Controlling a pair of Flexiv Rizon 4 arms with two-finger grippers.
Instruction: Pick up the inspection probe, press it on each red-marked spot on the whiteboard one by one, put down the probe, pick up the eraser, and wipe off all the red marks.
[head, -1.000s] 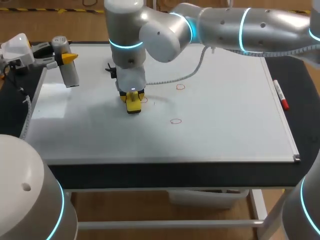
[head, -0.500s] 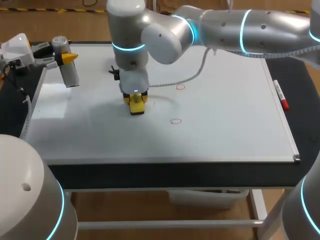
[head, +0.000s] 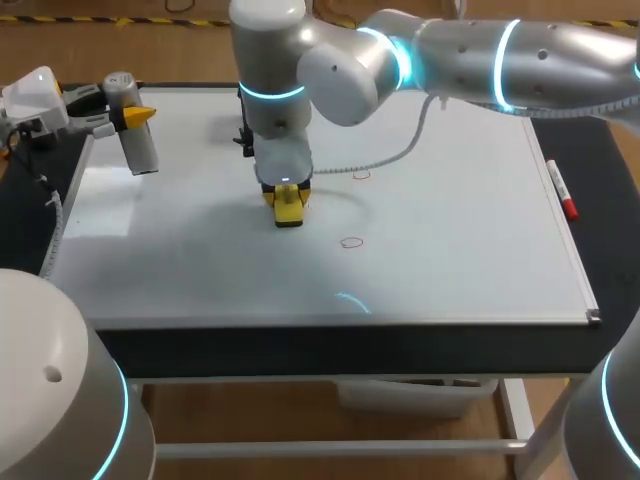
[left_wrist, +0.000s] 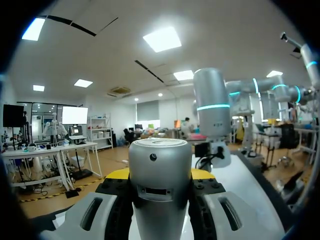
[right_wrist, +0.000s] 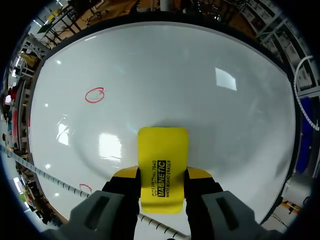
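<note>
So, the yellow eraser (right_wrist: 162, 155) is clamped between the two fingers of the right gripper (right_wrist: 162, 173), with one yellow-tipped finger pressed on each of its long sides. It's pointed straight down at the whiteboard (head: 450, 220) and looks to be touching it. In the head view the right arm (head: 480, 55) is seen coming in from the right and reaching well past the middle, so the eraser is placed left of centre on the board.

Two small red marks can be made out on the surface. One circle (head: 351, 242) is drawn nearer the front edge, a bit to the right of the eraser. A second one (head: 360, 174) is found further back, close beside the arm's white cable (head: 395, 150). Neither is touched by the eraser. In the right wrist view one circle is seen ahead of the gripper and off to one side, and the other just beside the cable.

Over at the far left corner, the inspection probe (head: 138, 150), a grey cylinder, is held by the left gripper (head: 125, 115), whose fingers are closed on it from both sides. It's tilted over the board's corner, though whether its lower end is resting on the surface can't be told. A red-capped marker pen (head: 557, 185) is parked along the board's right edge, well apart from everything else.
</note>
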